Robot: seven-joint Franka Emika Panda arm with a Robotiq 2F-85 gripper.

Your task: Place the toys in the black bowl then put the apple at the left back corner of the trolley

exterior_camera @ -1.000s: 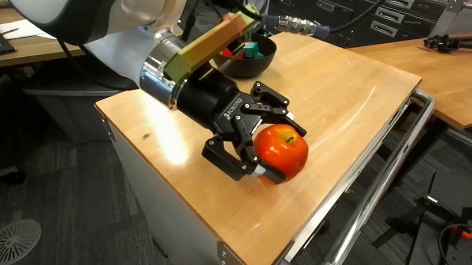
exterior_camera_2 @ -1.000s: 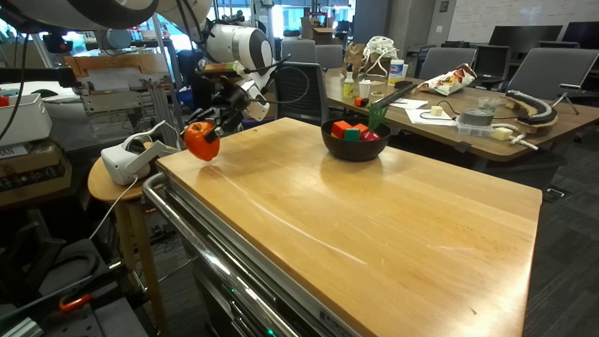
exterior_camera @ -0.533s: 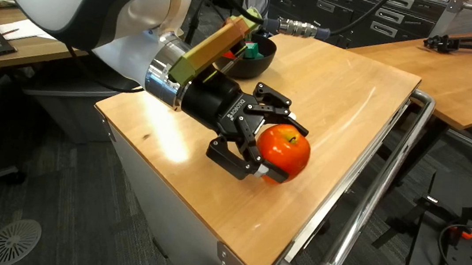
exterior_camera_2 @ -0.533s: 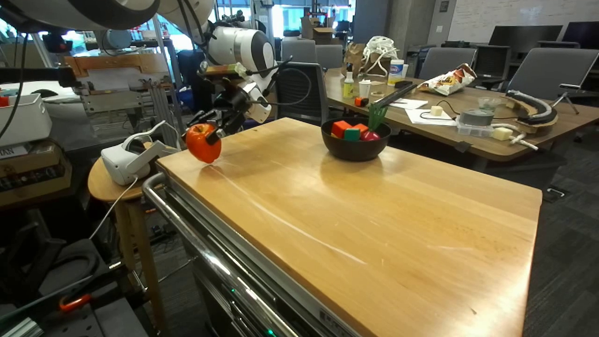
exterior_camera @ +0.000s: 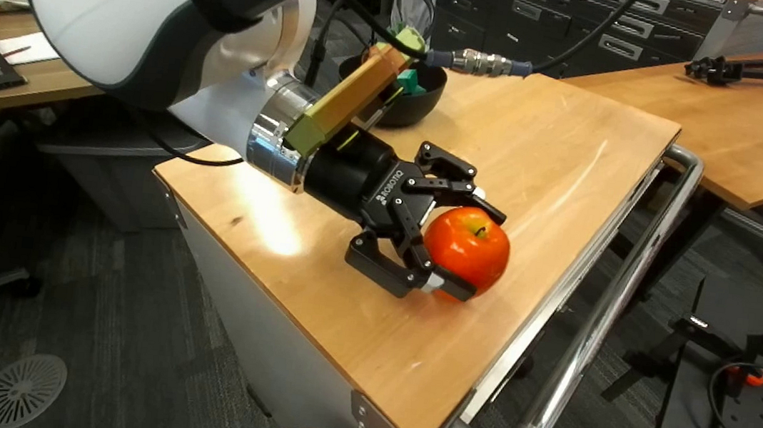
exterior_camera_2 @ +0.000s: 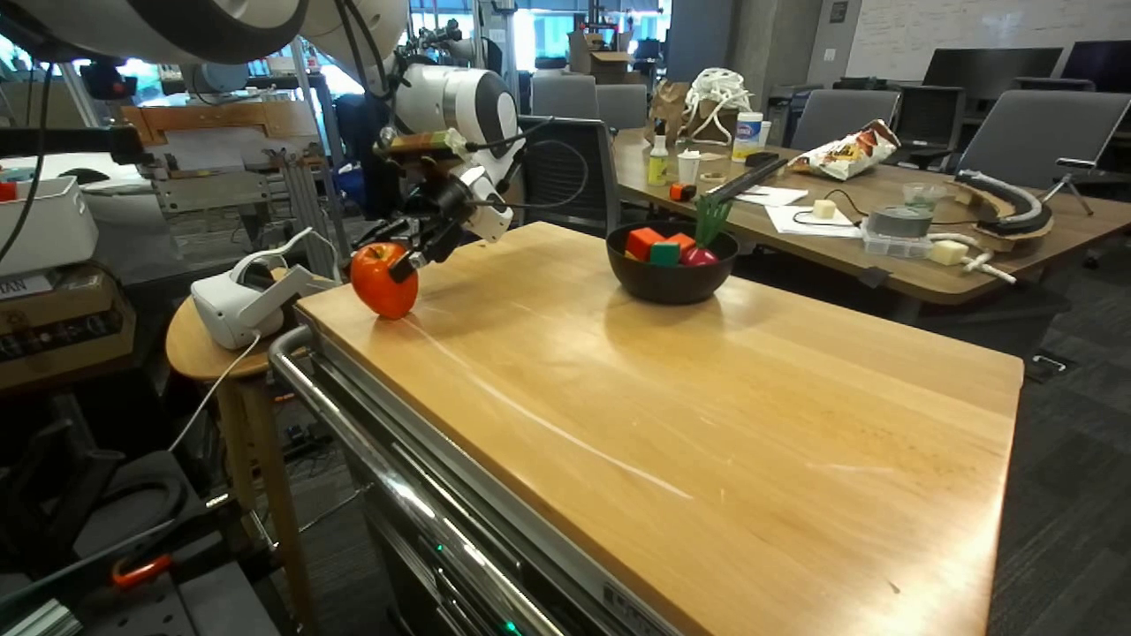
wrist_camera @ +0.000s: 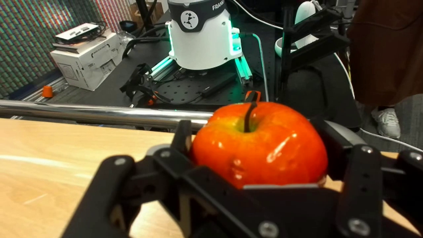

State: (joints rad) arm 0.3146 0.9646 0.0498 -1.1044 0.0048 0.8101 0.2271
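My gripper (exterior_camera: pixel 475 250) is opening around the glossy red-orange apple (exterior_camera: pixel 464 258), one finger on each side, stem tilted up. In the wrist view the apple (wrist_camera: pixel 261 152) fills the space between both fingers. It sits low over the trolley (exterior_camera_2: pixel 751 424), near a corner by the rail handle; whether its underside touches the wood I cannot tell. The black bowl (exterior_camera_2: pixel 671 284) rests on the trolley top, apart from the apple. Toys lie in it: red blocks (exterior_camera_2: pixel 643 242), a green-teal block (exterior_camera_2: pixel 664 254) and a dark red fruit piece (exterior_camera_2: pixel 698 257). The arm partly hides the bowl in an exterior view.
A silver rail handle (exterior_camera: pixel 597 339) runs along the trolley's edge beside the apple. A round stool with a white headset (exterior_camera_2: pixel 237 309) stands just off that corner. A cluttered desk (exterior_camera_2: pixel 990 234) and a neighbouring wooden desk (exterior_camera: pixel 758 128) flank the trolley.
The gripper and apple have sunk toward the trolley top together, shifting slightly toward the handle edge. Bowl and toys have stayed put.
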